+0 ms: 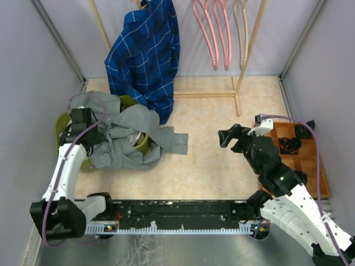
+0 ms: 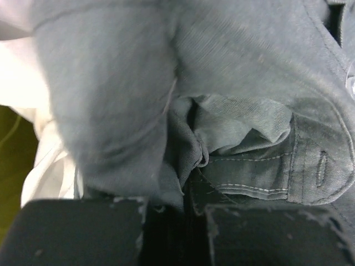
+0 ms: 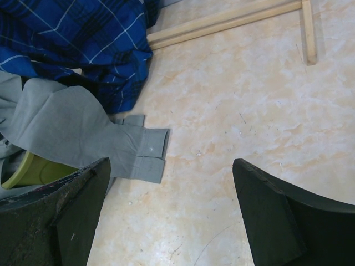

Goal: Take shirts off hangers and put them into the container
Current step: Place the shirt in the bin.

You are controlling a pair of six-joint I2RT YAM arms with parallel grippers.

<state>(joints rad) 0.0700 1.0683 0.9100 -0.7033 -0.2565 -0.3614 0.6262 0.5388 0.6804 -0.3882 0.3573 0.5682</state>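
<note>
**Grey shirt heaped on the basin, blue shirt on the rack**

We start with the tabletop, a beige marbled surface. A wooden rack stands along its far edge. From the rack's left end hangs the blue shirt, dark blue with thin white check lines. It is bunched and slumped, and its hem reaches down onto the tabletop.

Just in front of it, by the left edge, the grey shirt lies crumpled over the basin and covers most of it. One sleeve spills out flat toward the middle of the tabletop, with its buttoned cuff at the end. The basin is olive green, and we see only bits of its rim around the cloth. In the left wrist view a white shirt lies under the grey folds.

An orange tray of black parts sits at the right edge.

Bare hangers hang at the rack's right end. The pink hangers are beside a pale hanger.

The left pincer is down in the grey heap over the basin. Its jaws are together, nipping a stitched fold of the grey shirt. The right pincer hovers above bare tabletop right of the middle. Its jaws are wide apart and hold nothing.
</note>
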